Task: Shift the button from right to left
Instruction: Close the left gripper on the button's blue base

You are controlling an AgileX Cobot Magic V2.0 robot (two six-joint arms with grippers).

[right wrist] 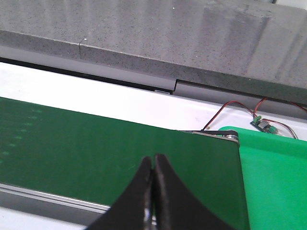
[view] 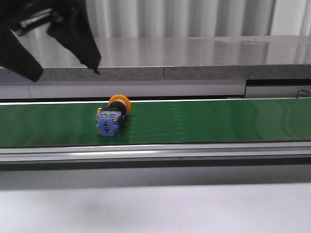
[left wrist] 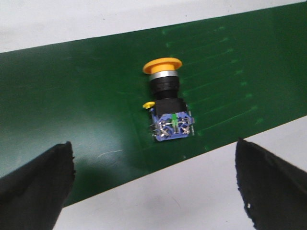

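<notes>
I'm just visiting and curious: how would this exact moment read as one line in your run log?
button: on its side on green belt, left of centre | left gripper: open, above button, not touching | right gripper: shut, empty, over belt's end

The front view faces forward, low across the green belt (view: 204, 121). Both wrist views look down close on that belt; front and left wrist share the button (view: 112, 115).

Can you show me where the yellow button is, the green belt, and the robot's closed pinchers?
button (left wrist: 163, 65), left wrist view, on its yellow-orange head.
green belt (view: 218, 121), front view, on a bare stretch.
right gripper (right wrist: 153, 165), right wrist view, where the closed fingertips meet.
</notes>
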